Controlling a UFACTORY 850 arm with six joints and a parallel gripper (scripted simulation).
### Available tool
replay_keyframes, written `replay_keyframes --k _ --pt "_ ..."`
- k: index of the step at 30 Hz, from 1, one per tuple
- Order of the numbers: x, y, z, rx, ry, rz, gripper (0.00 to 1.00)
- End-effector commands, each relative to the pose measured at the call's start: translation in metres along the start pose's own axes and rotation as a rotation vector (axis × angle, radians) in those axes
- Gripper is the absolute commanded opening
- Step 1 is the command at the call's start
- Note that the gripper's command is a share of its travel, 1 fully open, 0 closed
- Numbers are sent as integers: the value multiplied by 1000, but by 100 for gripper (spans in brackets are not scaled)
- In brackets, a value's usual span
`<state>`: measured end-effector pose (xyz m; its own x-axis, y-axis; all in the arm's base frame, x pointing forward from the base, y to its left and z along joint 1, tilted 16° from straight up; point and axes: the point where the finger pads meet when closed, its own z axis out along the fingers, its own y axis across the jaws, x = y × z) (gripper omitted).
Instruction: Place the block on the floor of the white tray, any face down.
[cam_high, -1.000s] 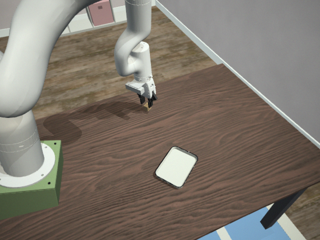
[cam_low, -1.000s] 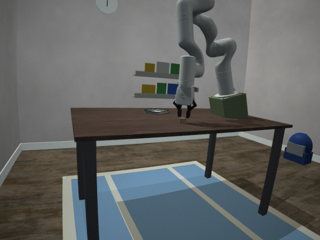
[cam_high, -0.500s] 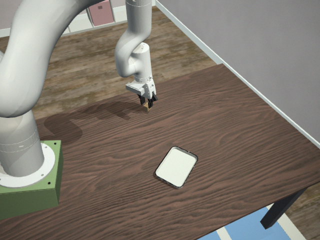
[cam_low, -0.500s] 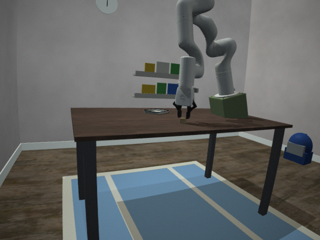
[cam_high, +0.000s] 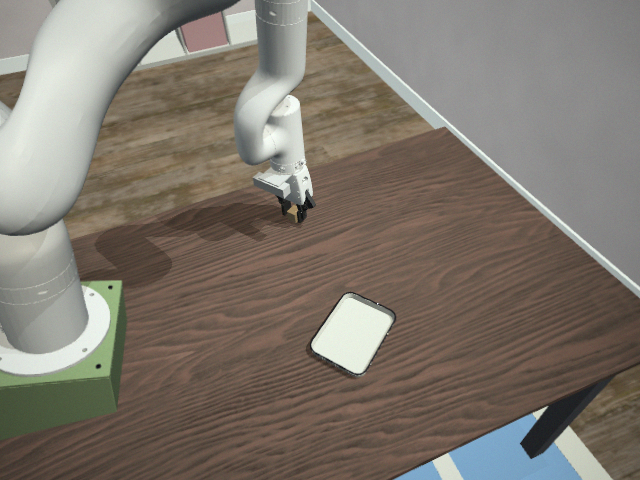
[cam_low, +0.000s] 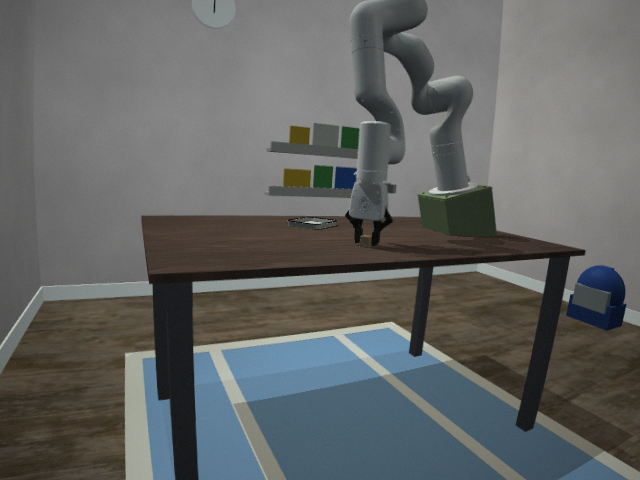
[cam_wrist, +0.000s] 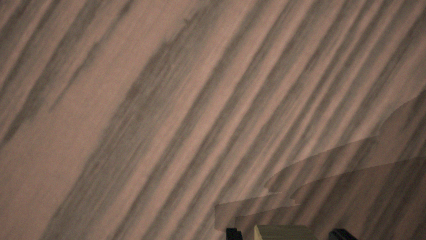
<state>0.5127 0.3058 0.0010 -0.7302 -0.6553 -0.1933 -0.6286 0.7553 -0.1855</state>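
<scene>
Fingers (cam_high: 296, 211) hang approx. half open, gripping nothing; tips straddle the block (cam_high: 293, 214) w/ a gap each side visible in wrist view. Block (cam_wrist: 285, 232) sits on the bench (cam_high: 465, 248), directly btwn the tips, one face down. White tray (cam_high: 353, 334) lies flat on the bench well apart from the fingers, toward the near edge. Arm base (cam_high: 56, 382) stands off to the side.

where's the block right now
The block sits on the table between the open hand's fingers, at the far side in the top view. The white tray lies well apart, nearer the front edge.
</scene>
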Motion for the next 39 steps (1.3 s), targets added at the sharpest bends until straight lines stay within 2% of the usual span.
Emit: replay_keyframes --k 1,11,12,39 --pt "-1 0 2 1 -6 0 49" --pt "-1 0 2 1 -6 0 49" --pt "-1 0 2 1 -6 0 0" --pt "-1 0 2 1 -6 0 0"
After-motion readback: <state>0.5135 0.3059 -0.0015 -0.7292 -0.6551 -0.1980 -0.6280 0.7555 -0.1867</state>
